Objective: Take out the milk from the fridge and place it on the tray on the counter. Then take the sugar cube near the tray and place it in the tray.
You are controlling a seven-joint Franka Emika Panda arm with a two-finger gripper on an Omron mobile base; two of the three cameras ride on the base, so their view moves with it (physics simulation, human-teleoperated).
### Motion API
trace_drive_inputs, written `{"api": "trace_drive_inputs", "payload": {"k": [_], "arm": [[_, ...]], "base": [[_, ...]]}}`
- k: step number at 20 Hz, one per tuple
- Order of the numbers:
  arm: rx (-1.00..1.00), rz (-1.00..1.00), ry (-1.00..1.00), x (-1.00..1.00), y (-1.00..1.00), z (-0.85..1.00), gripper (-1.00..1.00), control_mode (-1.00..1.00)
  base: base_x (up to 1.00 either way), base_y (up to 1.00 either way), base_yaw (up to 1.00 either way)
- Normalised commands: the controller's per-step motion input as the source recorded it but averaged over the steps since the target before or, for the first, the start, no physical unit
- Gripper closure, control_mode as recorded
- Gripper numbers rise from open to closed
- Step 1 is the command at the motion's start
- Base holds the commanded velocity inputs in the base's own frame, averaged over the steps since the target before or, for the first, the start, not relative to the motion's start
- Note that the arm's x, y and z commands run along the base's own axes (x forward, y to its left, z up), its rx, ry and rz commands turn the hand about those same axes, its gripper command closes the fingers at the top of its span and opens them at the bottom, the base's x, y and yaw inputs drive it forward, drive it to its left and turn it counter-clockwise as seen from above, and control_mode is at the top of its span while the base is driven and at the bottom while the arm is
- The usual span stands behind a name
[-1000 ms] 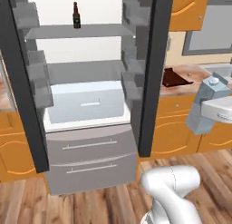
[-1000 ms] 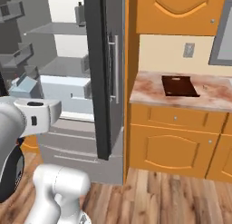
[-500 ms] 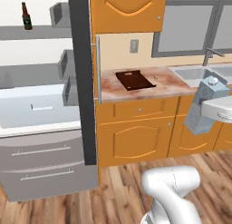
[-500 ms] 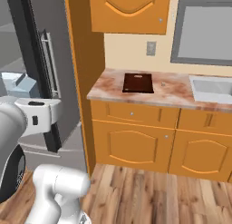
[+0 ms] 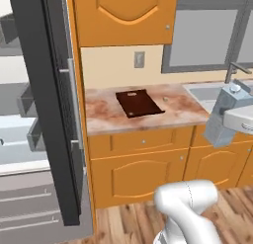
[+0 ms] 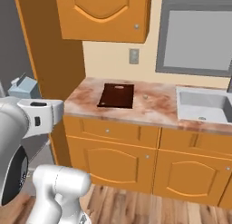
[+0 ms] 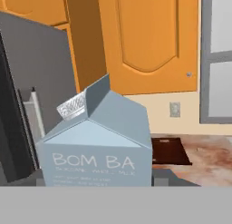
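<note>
The tool is closed on the small pale blue-grey gable-top milk carton and holds it in the air, in front of the bench of reddish-pink marbled stone. The flat dark brown rectangular tray lies on this bench, well apart from the carton. A tiny pale sugar cube sits on the bench just beside the tray, on the side toward the sink. The tall dark grey fridge stands with its door open on the other side of the tray.
</note>
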Motion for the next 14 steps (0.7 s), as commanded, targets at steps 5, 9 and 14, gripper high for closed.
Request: {"api": "trace_drive_inputs", "payload": {"k": [5, 9, 14], "arm": [[0.0, 0.0, 0.0, 0.0, 0.0, 0.0, 1.0, 1.0], [0.0, 0.0, 0.0, 0.0, 0.0, 0.0, 1.0, 1.0], [0.0, 0.0, 0.0, 0.0, 0.0, 0.0, 1.0, 1.0]], "base": [[0.99, -0.22, 0.04], [0.57, -0.85, 0.17], [0.79, -0.02, 0.32]]}}
